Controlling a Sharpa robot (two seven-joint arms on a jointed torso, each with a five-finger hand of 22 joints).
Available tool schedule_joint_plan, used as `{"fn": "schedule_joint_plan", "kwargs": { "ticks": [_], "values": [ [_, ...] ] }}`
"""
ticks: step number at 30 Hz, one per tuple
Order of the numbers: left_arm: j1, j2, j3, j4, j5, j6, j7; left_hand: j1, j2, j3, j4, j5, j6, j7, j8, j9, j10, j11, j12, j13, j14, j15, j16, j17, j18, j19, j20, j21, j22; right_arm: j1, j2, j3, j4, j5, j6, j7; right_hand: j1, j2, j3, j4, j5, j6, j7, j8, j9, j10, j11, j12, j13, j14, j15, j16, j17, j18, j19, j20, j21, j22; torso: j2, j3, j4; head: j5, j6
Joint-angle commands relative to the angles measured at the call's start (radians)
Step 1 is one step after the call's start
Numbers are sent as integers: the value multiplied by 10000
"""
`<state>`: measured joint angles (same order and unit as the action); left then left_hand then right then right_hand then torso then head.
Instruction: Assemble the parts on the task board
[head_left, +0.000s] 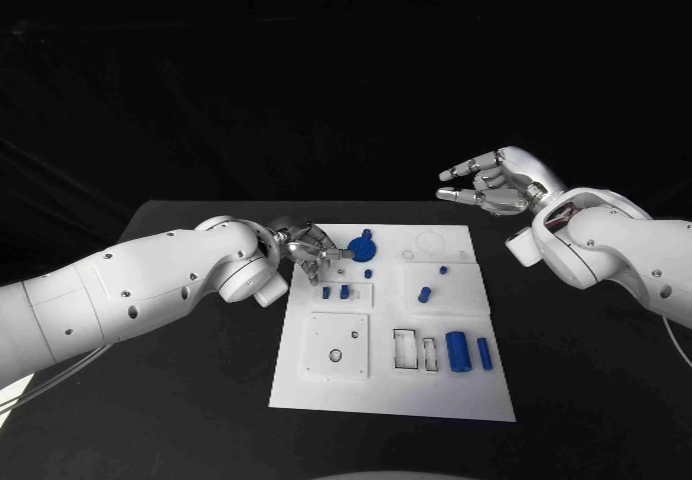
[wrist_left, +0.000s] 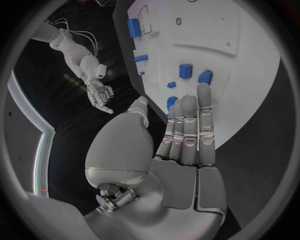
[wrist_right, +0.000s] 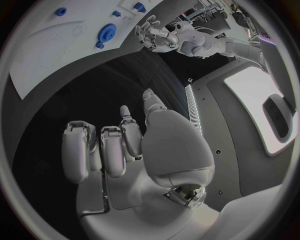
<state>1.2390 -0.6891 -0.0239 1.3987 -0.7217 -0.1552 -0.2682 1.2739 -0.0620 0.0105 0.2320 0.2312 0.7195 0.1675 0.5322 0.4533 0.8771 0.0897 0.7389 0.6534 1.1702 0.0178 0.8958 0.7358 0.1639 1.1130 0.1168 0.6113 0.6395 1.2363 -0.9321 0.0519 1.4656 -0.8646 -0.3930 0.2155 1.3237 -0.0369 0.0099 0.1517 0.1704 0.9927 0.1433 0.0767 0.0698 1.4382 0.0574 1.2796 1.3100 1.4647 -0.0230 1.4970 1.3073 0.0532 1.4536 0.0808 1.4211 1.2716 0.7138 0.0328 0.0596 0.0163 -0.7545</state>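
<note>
The white task board (head_left: 389, 385) lies in the middle of the table. A blue gear (head_left: 361, 244) stands near its far left corner, also seen in the right wrist view (wrist_right: 110, 32). My left hand (head_left: 312, 250) hovers just left of the gear with fingers (wrist_left: 187, 125) stretched out straight and nothing in them. Two small blue pieces (head_left: 335, 292) lie just in front of it. My right hand (head_left: 490, 184) is raised beyond the board's far right corner, fingers loosely bent and apart, holding nothing. Two blue cylinders (head_left: 467, 351) lie at the board's near right.
More small blue parts (head_left: 424, 294) sit mid-board, and a rectangular cutout (head_left: 415, 350) and a square plate with a hole (head_left: 336, 346) lie toward the near side. Black table (head_left: 173, 400) surrounds the board on all sides.
</note>
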Motion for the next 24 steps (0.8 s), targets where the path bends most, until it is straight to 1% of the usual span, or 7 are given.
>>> {"fn": "schedule_joint_plan", "kwargs": {
  "ticks": [1,3,4,7,10,15,24],
  "values": [
    [4,189,8,-50,-1131,-713,2015,1272,291,612,-551,89,70,-13,-120,-208,-172,-2,-381,-433,-44,-43,-193,-215,215,107,11,-237,-215,-11,4,-2,-7,-25,116,32,-80,35,-77,1,30,-49,-11,8,4,-63,-29,-35,728,758,11,-55,1282,90,-67,0,-44,-9,-1,-8,0,-26,30],
    [5,341,6,-114,-2071,-769,2184,1840,169,941,-809,-12,226,-23,-319,-480,-210,3,-799,-888,-29,-52,-278,-322,215,203,-26,-350,-327,-14,10,-2,-9,-25,114,34,-80,35,-77,1,30,-49,-11,8,4,-63,-29,-35,728,758,11,-55,1282,90,-67,0,-44,-9,4,-10,-1,-48,62],
    [5,433,3,-159,-2581,-777,2244,1998,40,1156,-811,-729,507,5,-620,-863,-4,-26,-1212,-1435,234,-54,-145,-319,220,465,-64,-364,-398,-15,15,-3,-12,-25,113,35,-80,35,-77,1,30,-49,-11,8,4,-63,-29,-35,728,758,11,-55,1282,90,-67,0,-44,-9,6,-5,-3,-71,65],
    [5,711,-7,-316,-3868,-747,2318,1837,-309,973,-725,-1572,838,-163,-910,-1259,175,-69,-1497,-1927,1151,-85,1203,1071,211,884,-61,-276,-416,-19,34,-4,-21,-25,114,39,-80,35,-77,1,30,-49,-11,8,4,-63,-29,-35,728,758,11,-55,1282,90,-67,0,-44,-9,17,-2,-19,-103,105],
    [3,1049,-22,-566,-5184,-740,2248,2060,-383,1046,-796,-1556,1274,-238,-1335,-1760,424,-137,-2000,-2641,2038,-199,2595,2459,194,1492,-173,30,-288,-26,58,-5,-36,-20,125,45,-80,35,-77,1,30,-49,-11,8,4,-63,-29,-35,728,758,11,-55,1282,90,-67,0,-44,-9,22,-5,-24,-126,143],
    [0,1514,-68,-1026,-6623,-337,1852,2269,-575,1362,-860,-1451,1850,-330,-1909,-2361,807,-195,-2857,-3673,3015,-259,4325,4367,-168,2712,-305,2428,1913,-35,85,-5,-45,-4,137,51,-87,41,-91,0,37,-53,-11,7,4,-62,-29,-30,729,759,11,-55,1285,89,-66,0,-44,-6,16,-2,-8,-154,164],
    [-35,2159,-222,-1818,-7614,161,1668,2148,-870,1612,-877,-1459,2397,-406,-2703,-3026,1375,-218,-3822,-4836,3252,-357,4716,4616,-349,3140,-381,3634,3118,-45,134,-6,-59,2,149,69,-87,42,-93,0,38,-54,-11,6,4,-61,-29,-30,729,759,11,-55,1285,89,-65,0,-44,-6,28,-6,-26,-153,156]
  ]
}}
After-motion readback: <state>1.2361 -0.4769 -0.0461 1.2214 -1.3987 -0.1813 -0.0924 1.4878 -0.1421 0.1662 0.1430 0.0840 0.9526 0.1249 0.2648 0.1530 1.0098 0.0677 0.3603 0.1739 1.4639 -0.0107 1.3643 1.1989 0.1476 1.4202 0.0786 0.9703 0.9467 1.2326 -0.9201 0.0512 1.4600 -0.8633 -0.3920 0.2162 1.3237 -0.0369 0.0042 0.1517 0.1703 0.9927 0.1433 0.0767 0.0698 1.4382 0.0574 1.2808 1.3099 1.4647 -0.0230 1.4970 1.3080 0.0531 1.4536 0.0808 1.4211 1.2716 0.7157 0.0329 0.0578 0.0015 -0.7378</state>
